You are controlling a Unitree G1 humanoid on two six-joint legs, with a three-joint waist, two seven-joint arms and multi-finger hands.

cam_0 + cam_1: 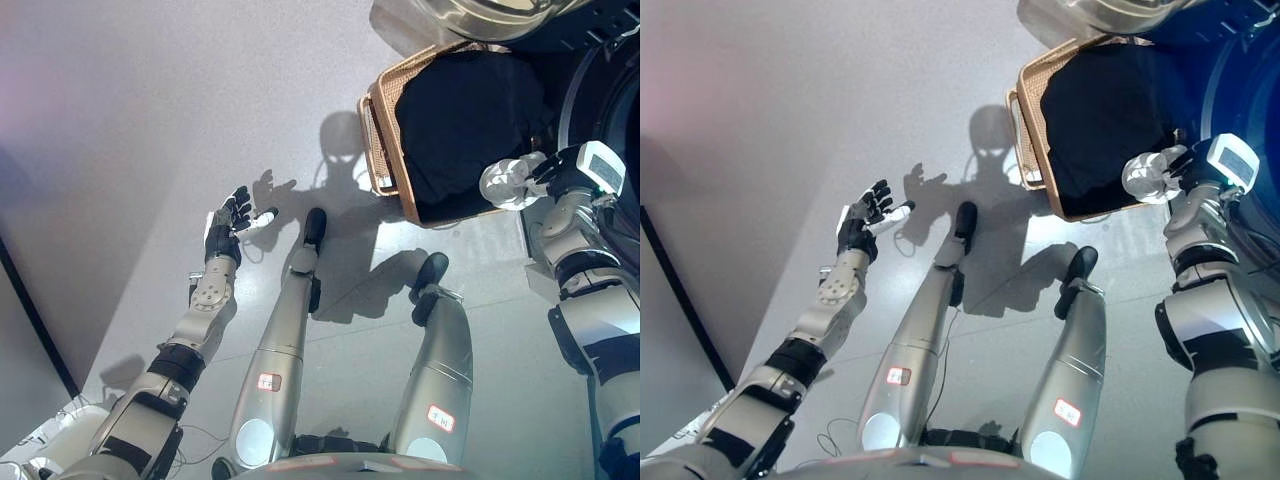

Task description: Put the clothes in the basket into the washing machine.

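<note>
Nearest, at about nine o'clock, the left robot hand [231, 217] is hovering over the pale grey floor [130, 130], fingers spread and relaxed, holding nothing. Farther out, at two o'clock, the right robot hand [512, 182] is reaching over the near edge of the tan woven basket [381, 150]; its fingers are closed. Black clothes [465, 115] are filling the basket. Beyond, at one o'clock, the silver washing machine [450, 18] is showing.
</note>
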